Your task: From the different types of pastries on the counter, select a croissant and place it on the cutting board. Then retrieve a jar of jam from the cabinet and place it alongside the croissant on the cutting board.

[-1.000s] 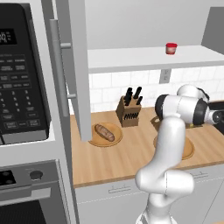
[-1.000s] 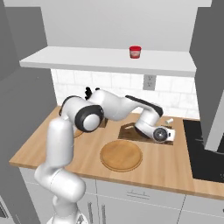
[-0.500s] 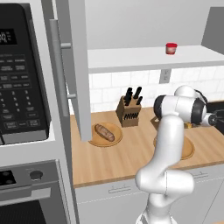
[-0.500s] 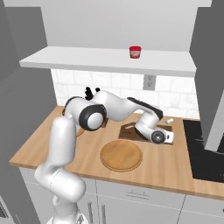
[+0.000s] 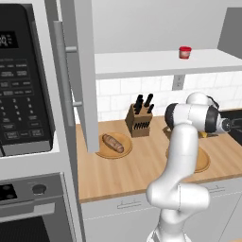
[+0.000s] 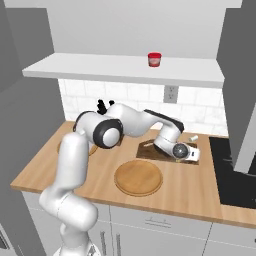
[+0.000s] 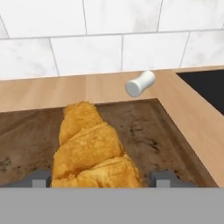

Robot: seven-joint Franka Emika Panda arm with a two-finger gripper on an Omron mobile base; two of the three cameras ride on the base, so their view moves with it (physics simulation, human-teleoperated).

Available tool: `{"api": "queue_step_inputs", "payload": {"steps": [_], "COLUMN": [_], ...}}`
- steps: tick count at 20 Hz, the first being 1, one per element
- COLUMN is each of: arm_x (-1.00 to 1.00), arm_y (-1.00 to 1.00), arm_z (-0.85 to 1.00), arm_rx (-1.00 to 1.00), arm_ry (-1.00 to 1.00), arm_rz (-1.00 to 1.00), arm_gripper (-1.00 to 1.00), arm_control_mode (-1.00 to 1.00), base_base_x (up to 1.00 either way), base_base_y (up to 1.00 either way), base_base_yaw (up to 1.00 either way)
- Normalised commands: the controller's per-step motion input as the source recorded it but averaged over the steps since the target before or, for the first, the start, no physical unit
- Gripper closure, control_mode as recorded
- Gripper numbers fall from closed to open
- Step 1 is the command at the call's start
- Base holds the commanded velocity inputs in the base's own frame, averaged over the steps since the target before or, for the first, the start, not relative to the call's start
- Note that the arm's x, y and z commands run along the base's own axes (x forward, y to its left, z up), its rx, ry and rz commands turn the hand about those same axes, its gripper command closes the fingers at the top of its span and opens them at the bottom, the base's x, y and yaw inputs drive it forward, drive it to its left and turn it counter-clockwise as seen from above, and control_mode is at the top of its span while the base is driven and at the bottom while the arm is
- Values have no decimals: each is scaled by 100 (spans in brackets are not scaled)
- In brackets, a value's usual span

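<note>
The croissant point(image 7: 89, 148), golden-yellow and flaky, lies on the dark brown cutting board point(image 7: 144, 131). My gripper point(image 7: 103, 178) is low over the board, open, one fingertip on each side of the croissant's near end. A narrow gap shows at the right fingertip point(image 7: 162, 178). From the right base view the hand point(image 6: 186, 153) rests at the right end of the cutting board point(image 6: 149, 149). The small red jar of jam point(image 6: 154, 59) stands on the white shelf of the open cabinet point(image 5: 78, 71), high above the counter point(image 6: 195, 192).
A brown streaked pastry point(image 5: 112, 142) lies on a round wooden plate by the knife block point(image 5: 139, 123). Another round plate point(image 6: 138, 177) sits in front of the board. A white shaker point(image 7: 140, 83) lies behind it. The black cooktop point(image 6: 235, 170) is at the right, the microwave point(image 5: 23, 80) at the left.
The arm has barely shifted and the hand stays low at the board's right end. Nothing else on the counter or shelf has moved.
</note>
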Motion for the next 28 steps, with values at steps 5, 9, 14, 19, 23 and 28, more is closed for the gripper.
{"api": "queue_step_inputs", "payload": {"steps": [5,9,14,19,23,28], "arm_x": [-6,0,0,0,-12,-16], "arm_y": [-18,-7,0,0,0,0], "arm_z": [0,0,36,47,79,100], "arm_rx": [0,0,0,0,0,0], "arm_ry": [0,-1,-11,-2,0,0], "arm_rz": [-2,0,-1,-3,-8,-12], "arm_gripper": [-100,-100,-100,-100,-100,-100], "arm_control_mode": [-100,-100,-100,-100,-100,-100], "base_base_x": [0,0,0,0,0,0], "base_base_y": [0,0,0,0,0,0], "base_base_yaw": [0,0,0,0,0,0]}}
